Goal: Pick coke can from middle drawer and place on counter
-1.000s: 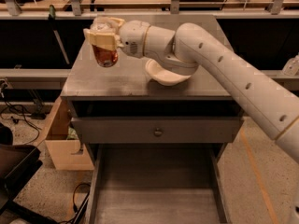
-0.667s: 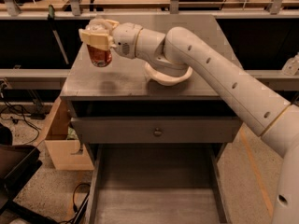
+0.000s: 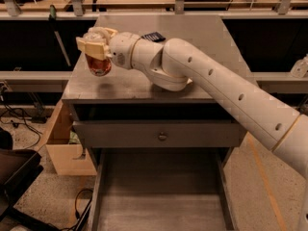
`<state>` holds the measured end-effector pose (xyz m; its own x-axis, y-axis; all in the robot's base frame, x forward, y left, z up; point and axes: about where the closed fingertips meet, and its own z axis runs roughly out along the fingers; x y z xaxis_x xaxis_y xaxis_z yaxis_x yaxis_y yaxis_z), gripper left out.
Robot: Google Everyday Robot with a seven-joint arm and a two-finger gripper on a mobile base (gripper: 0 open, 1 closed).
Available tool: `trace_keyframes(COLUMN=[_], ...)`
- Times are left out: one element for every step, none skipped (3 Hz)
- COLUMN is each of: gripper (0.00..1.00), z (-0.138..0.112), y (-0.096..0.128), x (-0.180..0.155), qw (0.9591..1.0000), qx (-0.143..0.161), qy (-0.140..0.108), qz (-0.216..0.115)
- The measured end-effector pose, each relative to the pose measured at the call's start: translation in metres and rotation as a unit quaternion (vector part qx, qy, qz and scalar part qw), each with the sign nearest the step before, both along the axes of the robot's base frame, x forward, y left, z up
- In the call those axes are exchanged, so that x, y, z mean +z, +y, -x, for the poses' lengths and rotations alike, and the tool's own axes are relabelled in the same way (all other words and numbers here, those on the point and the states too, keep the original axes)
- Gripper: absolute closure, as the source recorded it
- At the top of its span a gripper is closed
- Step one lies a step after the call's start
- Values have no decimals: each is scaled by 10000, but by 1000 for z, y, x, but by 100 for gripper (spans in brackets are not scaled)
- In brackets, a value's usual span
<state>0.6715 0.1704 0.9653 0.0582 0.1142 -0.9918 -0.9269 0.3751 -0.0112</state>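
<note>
pick: looks done, middle drawer (image 3: 159, 201) pulled out, floor bare | gripper (image 3: 96, 46) over left side of counter (image 3: 211, 37), jaws clamped on coke can (image 3: 98, 65) from the side | can apparently just clear of surface, contact unclear | left: lower, release, retract

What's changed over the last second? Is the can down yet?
The gripper, still shut on the coke can, has carried it slightly further left over the counter, close to the left edge. It has not let go. The middle drawer stays pulled open below, and the counter has not moved.
</note>
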Motion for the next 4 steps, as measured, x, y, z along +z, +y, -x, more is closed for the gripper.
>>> trace_keyframes(gripper=[100, 100, 86, 63], z=[-2, -16, -17, -17], y=[4, 4, 4, 4], x=[-25, -56, -52, -48], qw=[9996, 9980, 9979, 9979], qx=[-228, -517, -535, -535], qy=[130, 297, 307, 307], qz=[68, 202, 211, 211])
